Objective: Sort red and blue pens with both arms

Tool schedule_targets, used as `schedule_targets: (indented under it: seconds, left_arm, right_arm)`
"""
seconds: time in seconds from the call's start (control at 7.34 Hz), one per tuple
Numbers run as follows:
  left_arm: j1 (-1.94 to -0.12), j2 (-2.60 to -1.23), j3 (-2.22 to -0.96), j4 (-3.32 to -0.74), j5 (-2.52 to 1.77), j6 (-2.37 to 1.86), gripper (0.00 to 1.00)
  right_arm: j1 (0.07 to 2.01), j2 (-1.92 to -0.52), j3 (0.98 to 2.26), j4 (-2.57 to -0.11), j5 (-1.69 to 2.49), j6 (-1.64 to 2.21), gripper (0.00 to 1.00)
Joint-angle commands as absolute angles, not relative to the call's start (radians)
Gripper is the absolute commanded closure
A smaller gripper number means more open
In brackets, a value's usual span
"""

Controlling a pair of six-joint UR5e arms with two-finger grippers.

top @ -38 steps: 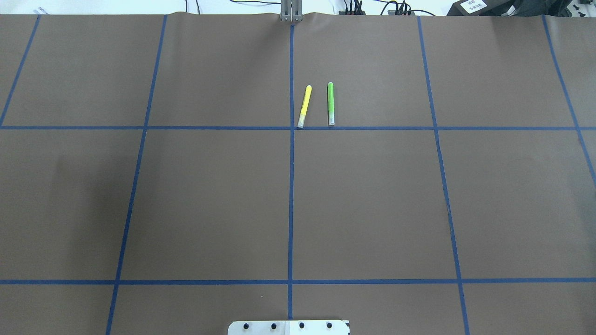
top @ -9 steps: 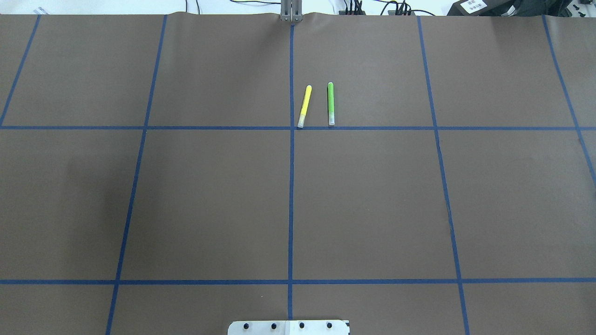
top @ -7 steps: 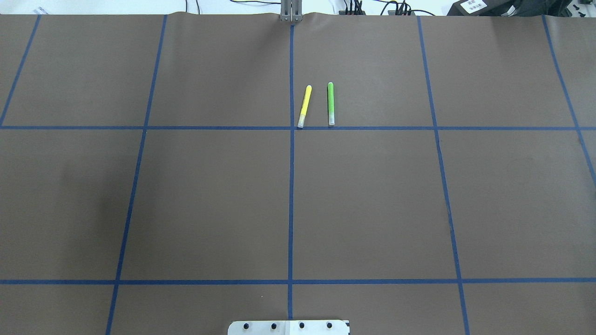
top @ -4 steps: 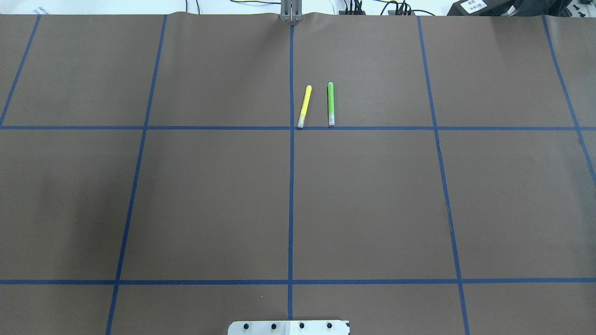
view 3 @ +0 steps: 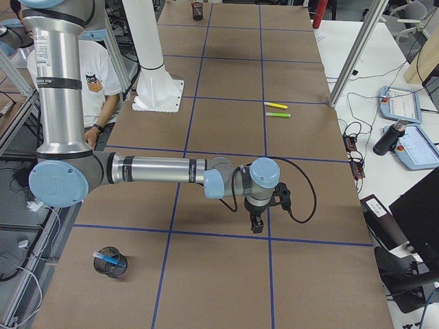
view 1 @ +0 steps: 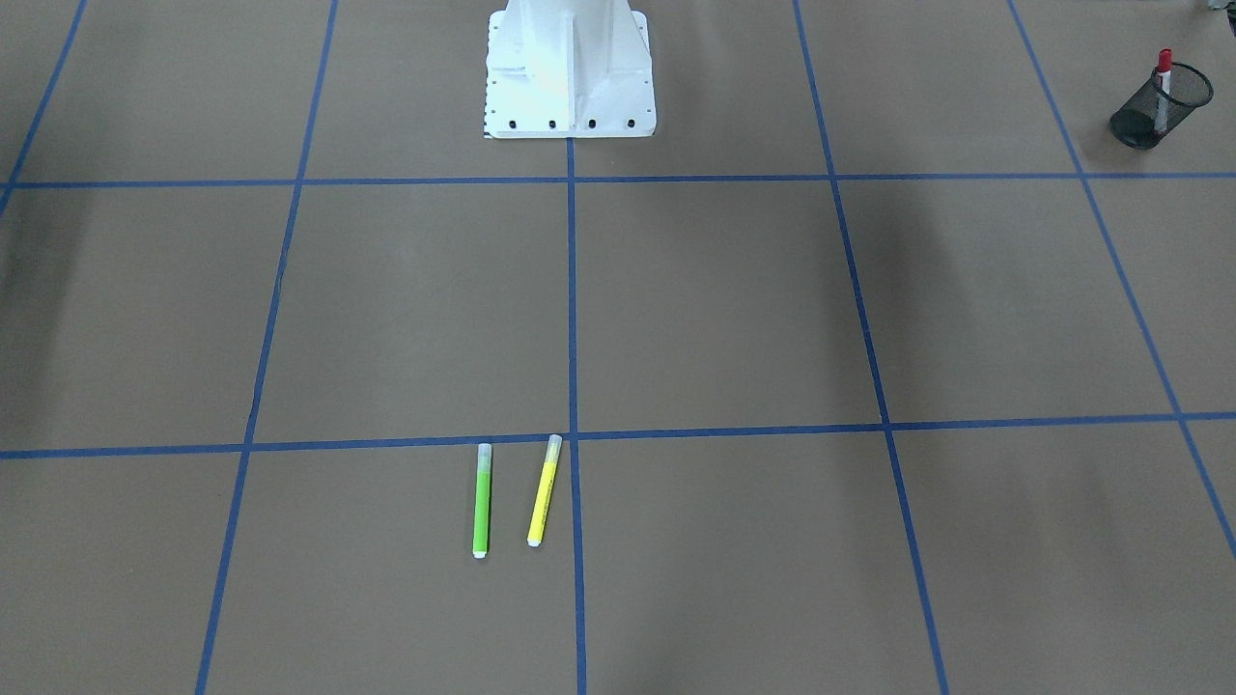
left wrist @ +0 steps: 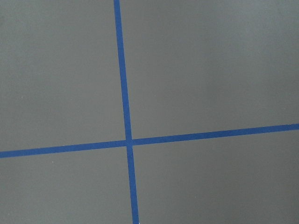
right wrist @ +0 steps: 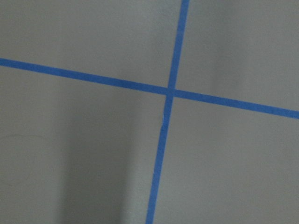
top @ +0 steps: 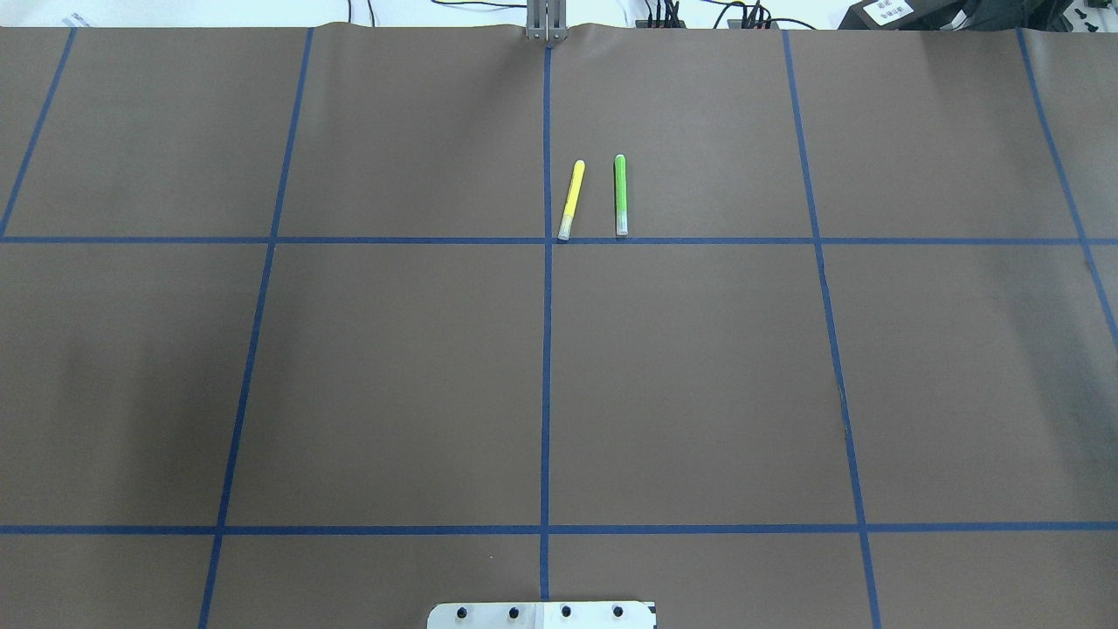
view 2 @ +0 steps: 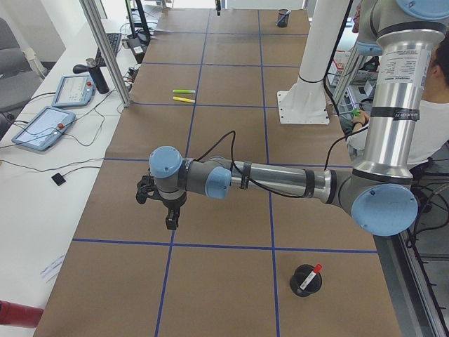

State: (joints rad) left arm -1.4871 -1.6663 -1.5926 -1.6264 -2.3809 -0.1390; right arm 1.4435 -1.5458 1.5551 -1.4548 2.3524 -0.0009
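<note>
The table, papered brown and squared off with blue tape, held very little. The left arm stretched low over its own end of the table, and the right arm did the same at the other end, both wrists pointing down above a tape crossing. Between them stood the white base.

In the left-side view, the left cup, black mesh, stood at about 4 o'clock from the left pincer, near it but apart. In the right-side view, the right cup stood at about 8 o'clock from the right pincer, farther off. Only these side views showed the pincers, and the wrist cameras saw nothing but tape, so I cannot tell whether either was spread or pressed together. Neither appeared to carry anything.

The red pen leaned in the left cup, cap up, its long axis tipped toward 1 o'clock. The blue pen lay slanted in the right cup, its axis running roughly 10 to 4. Each pen was nearer its own arm.

The green highlighter and yellow highlighter lay side by side at 12 o'clock from the table's middle, axes running 12 to 6, well away from both pincers.

With each colour in its own cup, the sorting looked finished, and the next move probably called for no grasp.
</note>
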Motion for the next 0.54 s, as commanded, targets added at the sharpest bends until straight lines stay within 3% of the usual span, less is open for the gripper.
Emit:
schedule_targets:
  seconds: [0.0, 0.41]
  left_arm:
    - [-1.486, -1.681, -1.618, -1.534, -2.411, -0.14, 0.0]
    - [-1.486, -1.671, -1.618, -1.546, -2.43, -0.132, 0.0]
  right_arm:
    - [1.411, -1.499, 1.657, -1.644, 2.341, 0.015, 0.0]
    - [1.41, -1.489, 1.684, -1.713, 2.313, 0.003, 0.0]
